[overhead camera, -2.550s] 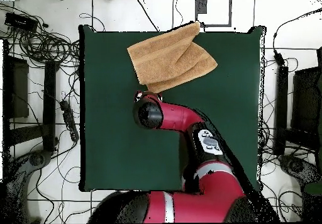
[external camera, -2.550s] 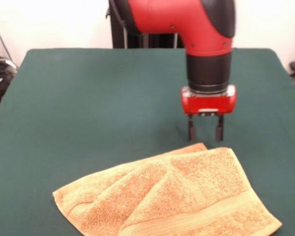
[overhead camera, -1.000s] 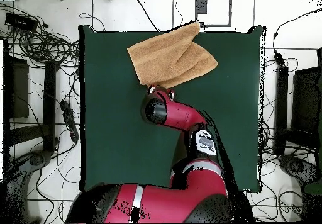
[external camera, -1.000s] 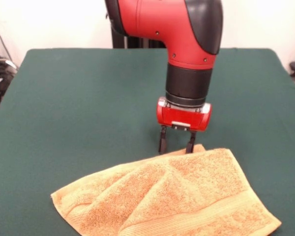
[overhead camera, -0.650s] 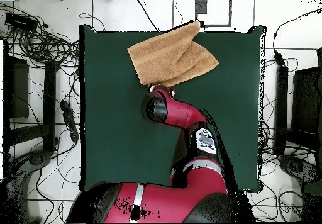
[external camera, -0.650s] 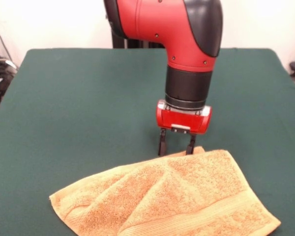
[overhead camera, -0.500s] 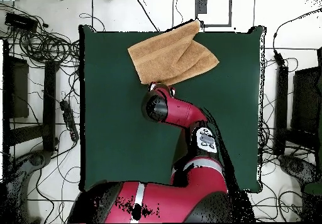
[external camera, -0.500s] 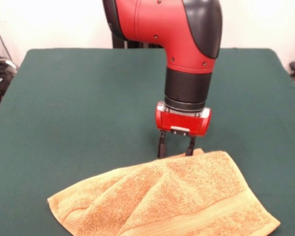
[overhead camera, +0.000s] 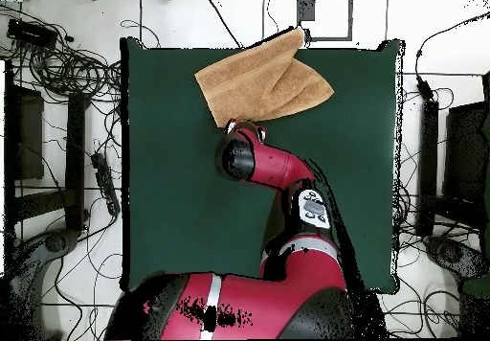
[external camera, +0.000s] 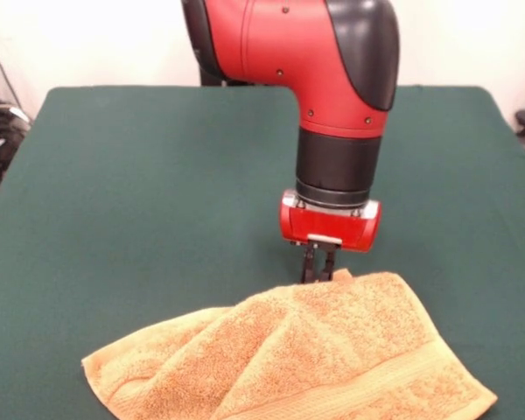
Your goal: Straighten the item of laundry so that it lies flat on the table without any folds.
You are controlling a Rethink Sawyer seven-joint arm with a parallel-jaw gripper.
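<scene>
Orange-tan towel point(external camera: 306, 354) still folded; our gripper point(external camera: 318, 274) has just clenched its twelve-o'clock edge, so we can unfold.

Towel point(external camera: 324, 359) lying on the table point(external camera: 140, 192) at its near edge in the front view, right of centre, folded over itself. Gripper point(external camera: 318, 270) directly behind, at the towel's far edge, touching it. In the overhead view, towel point(overhead camera: 260, 86) against the table's point(overhead camera: 172, 203) top edge.
</scene>
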